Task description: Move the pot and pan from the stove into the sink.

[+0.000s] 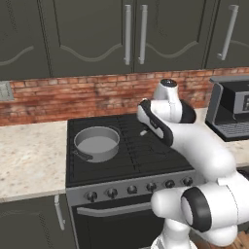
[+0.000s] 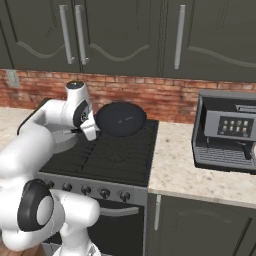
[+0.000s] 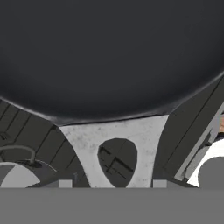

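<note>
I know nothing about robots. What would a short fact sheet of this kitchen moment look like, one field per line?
Place: stove between beige counters, brick wall and dark cabinets behind
Pot: grey, upright, on the stove's left side
Pan: black, at the stove's back right, apparently tipped up off the grates
Pan handle: pale, with a hole, right at the gripper in the hand view
Gripper: at the pan handle; grip itself cannot be made out
Coffee machine: on the counter right of the stove
Task progress: pot and pan not yet moved from the stove
</note>
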Robot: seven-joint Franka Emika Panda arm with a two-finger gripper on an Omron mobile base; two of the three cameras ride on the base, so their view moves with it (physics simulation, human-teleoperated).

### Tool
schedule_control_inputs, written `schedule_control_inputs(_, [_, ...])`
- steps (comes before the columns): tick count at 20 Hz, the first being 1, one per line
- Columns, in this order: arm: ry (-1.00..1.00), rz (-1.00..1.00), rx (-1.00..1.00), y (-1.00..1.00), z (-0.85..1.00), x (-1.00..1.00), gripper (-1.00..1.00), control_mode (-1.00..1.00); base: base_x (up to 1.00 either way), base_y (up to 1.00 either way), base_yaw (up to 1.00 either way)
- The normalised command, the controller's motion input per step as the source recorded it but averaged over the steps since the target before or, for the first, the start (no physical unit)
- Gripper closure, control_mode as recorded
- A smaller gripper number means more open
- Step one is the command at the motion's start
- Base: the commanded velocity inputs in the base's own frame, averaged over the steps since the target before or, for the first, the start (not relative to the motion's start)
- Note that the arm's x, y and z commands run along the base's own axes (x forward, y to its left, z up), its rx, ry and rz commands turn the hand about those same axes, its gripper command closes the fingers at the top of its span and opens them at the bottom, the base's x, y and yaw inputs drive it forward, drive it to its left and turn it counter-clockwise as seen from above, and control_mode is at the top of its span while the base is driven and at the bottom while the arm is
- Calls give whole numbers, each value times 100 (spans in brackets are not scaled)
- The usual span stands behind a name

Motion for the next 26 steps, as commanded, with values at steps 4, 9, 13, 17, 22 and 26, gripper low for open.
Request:
schedule_control_inputs(4, [0,4,3,2,80,-21,100,-100,0,0,0])
schedule_control_inputs(9, [1,9,0,13,56,-41,100,-100,0,0,0])
schedule_control_inputs(13, [1,14,0,22,15,-68,100,-100,0,0,0])
schedule_control_inputs(17, [-5,14,0,15,-5,-86,100,-100,0,0,0])
schedule_control_inputs(22, [-14,14,-1,6,-9,-78,100,-100,0,0,0])
schedule_control_inputs(26, [-34,14,-10,0,0,-50,100,-100,0,0,0])
